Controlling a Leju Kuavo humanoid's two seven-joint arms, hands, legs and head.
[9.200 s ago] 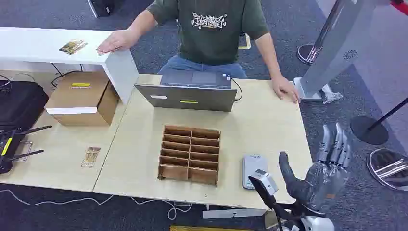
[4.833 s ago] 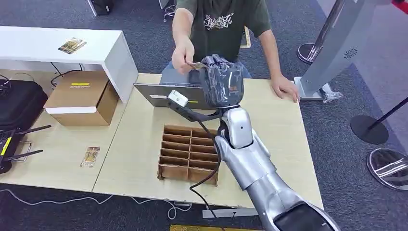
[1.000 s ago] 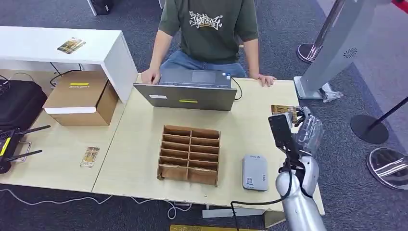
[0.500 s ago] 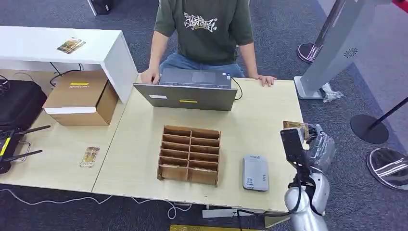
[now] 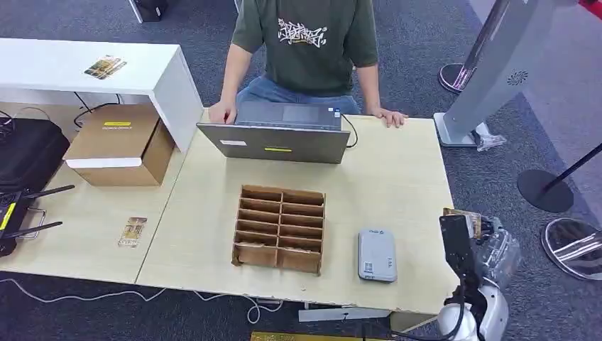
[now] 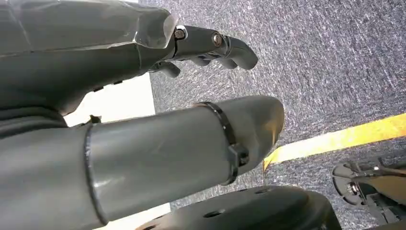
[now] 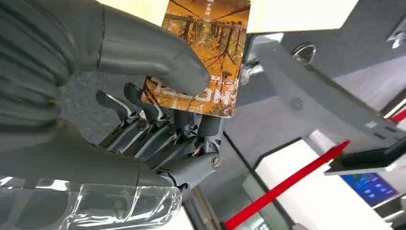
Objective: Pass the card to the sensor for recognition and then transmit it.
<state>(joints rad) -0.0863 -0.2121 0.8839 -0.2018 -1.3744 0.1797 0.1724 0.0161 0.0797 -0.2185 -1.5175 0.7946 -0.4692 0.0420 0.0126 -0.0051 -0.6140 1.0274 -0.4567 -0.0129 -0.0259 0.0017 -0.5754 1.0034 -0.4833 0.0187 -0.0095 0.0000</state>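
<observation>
— Looking at the sensor (image 5: 376,255) as the fixed mark: where is the card (image 5: 464,218) from it?

— Off to the sensor's right and slightly farther from the robot, past the table (image 5: 397,177) edge, out over the carpet. The right hand (image 5: 490,245) holds it there; in the right wrist view the thick thumb presses the card (image 7: 203,62) against the darker fingers (image 7: 158,125), so that hand (image 7: 95,96) is clamped on it.

— And the sensor itself?

— A flat grey pad lying on the table, just right of the cardboard divider box (image 5: 280,228), near the table's front edge.

— Which way must the card travel, then?

— My judgement: leftward and inward, back over the table edge, then down flat above the pad. The card sticks out of the grip along its long axis, so its free end would lead toward the sensor.

— The left hand (image 6: 143,96)?

— Hanging over carpet, fingers curled loosely apart from the thumb, holding nothing. The right is clearly the nearer one.

— Who receives it afterwards?

— Presumably the person (image 5: 305,42) seated behind the laptop (image 5: 277,142), well beyond the sensor.
</observation>
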